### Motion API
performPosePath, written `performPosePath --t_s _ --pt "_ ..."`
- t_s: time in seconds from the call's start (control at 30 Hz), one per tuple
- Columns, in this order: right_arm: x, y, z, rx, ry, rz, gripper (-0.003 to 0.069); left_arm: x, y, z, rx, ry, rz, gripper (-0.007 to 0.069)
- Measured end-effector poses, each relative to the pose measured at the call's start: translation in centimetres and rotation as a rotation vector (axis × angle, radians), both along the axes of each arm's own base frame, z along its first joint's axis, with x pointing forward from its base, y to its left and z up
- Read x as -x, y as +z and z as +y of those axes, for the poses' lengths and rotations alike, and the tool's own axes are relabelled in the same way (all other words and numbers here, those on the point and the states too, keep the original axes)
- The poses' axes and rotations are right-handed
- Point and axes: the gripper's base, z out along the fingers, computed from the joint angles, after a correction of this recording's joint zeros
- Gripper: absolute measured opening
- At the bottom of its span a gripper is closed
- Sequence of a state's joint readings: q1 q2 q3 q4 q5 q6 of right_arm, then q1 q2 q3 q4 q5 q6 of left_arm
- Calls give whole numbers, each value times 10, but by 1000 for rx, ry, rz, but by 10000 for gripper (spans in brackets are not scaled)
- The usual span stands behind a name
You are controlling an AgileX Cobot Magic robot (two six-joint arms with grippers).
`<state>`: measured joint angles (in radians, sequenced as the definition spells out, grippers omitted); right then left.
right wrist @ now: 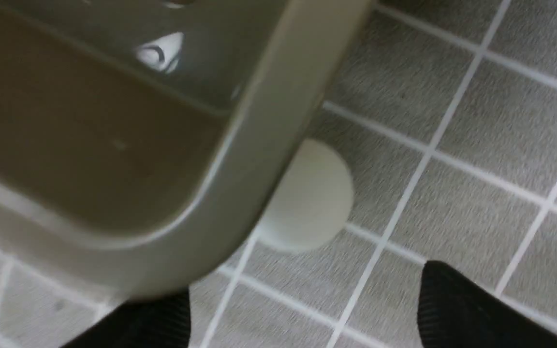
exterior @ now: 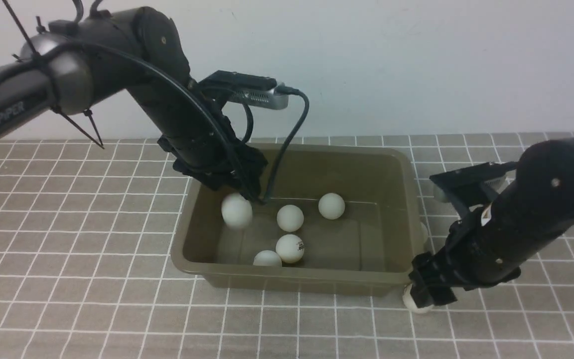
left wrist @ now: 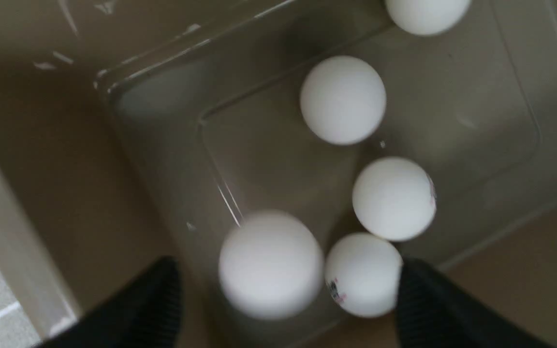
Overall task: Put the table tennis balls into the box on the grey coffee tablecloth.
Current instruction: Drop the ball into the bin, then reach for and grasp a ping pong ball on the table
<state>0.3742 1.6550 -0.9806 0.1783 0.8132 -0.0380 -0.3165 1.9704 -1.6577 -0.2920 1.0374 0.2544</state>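
The left pincer hangs inside the box with its fingers spread wide and gripping nothing. A ball is blurred just beneath its tips, loose between them, and looks to be dropping. Four more balls rest on the box floor, below and just beyond that pincer.

The right pincer is low over the tablecloth, outside the box. It too is released, both fingers well apart and empty. One stray ball sits on the cloth straight ahead of its fingertips, not yet between them. That ball touches the box's rounded corner and is partly tucked under the flared rim.

This is the relation that matters: the ball lies dead ahead of the right pincer, with the box wall hard against the ball's left side. The right arm is much the nearer. One finger will likely have to slip between ball and wall, or the ball may roll away along the box.

A white sliver farther along that wall, beyond the right pincer, may be another ball, but it is too hidden to tell.
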Motion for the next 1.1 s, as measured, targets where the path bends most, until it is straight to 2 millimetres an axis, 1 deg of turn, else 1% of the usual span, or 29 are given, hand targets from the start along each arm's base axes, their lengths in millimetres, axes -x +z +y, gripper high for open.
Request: performPosePath --t_s 0.03,0.13,0.17,0.3,0.33,0.37,0.4,0.43,0.47,0.5,0.53,0.57,0.6,0.63,0.7,0.73,0.77,0.83,0.87,0.9,0.93,1.0,1.03,1.1 --pt "-2 -7 1 8 0 11 582 -1 0 1 0 16 -1 603" --pt "-6 -17 2 15 -2 22 585 -4 2 5 -6 50 -7 651" --pt "-8 -23 3 18 -1 25 585 -7 7 10 -13 80 -19 652" --pt "-12 -31 4 21 -2 23 582 -13 20 21 -21 130 -43 593" --pt "-13 -35 4 23 -3 27 569 -15 28 29 -25 152 -55 522" --pt "-13 -37 5 25 -3 30 549 -16 35 32 -23 162 -71 468" --pt "-13 -38 5 27 -3 35 533 -17 39 35 -21 171 -80 432" --pt "-14 -41 5 29 -4 39 459 -17 49 39 -12 182 -105 330" --pt "-14 -42 5 29 -4 39 448 -17 51 40 -11 187 -106 304" --pt "-14 -42 5 31 -1 34 361 -17 57 43 -10 192 -117 213" --pt "-15 -42 5 31 0 25 335 -18 60 45 -9 196 -125 137" --pt "-16 -42 5 33 3 21 344 -18 61 45 -9 198 -126 72" --pt "-16 -42 5 33 3 21 344 -18 61 45 -9 198 -126 72" --pt "-15 -42 5 38 7 25 349 -17 61 45 -12 196 -120 34" --pt "-10 -37 3 48 15 58 349 -16 61 47 -24 192 -101 4" --pt "-10 -36 3 49 15 61 349 -16 61 47 -27 191 -101 1" --pt "-6 -29 2 52 20 69 349 -15 60 48 -34 192 -92 -2" --pt "4 -5 -2 50 34 60 349 -15 59 58 -56 204 -64 -5" --pt "11 11 -5 42 45 42 349 -15 58 67 -67 220 -42 -5" --pt "15 21 -6 31 51 16 349 -15 57 73 -73 231 -32 -5" --pt "21 37 -8 11 60 -27 349 -15 57 81 -81 247 -22 -5" --pt "25 54 -8 -18 63 -78 349 -16 57 91 -86 269 -15 -5" --pt "27 70 -8 -51 62 -128 349 -18 57 102 -86 296 -13 -5" --pt "22 89 -4 -99 54 -183 349 -19 57 116 -85 330 -12 -5"
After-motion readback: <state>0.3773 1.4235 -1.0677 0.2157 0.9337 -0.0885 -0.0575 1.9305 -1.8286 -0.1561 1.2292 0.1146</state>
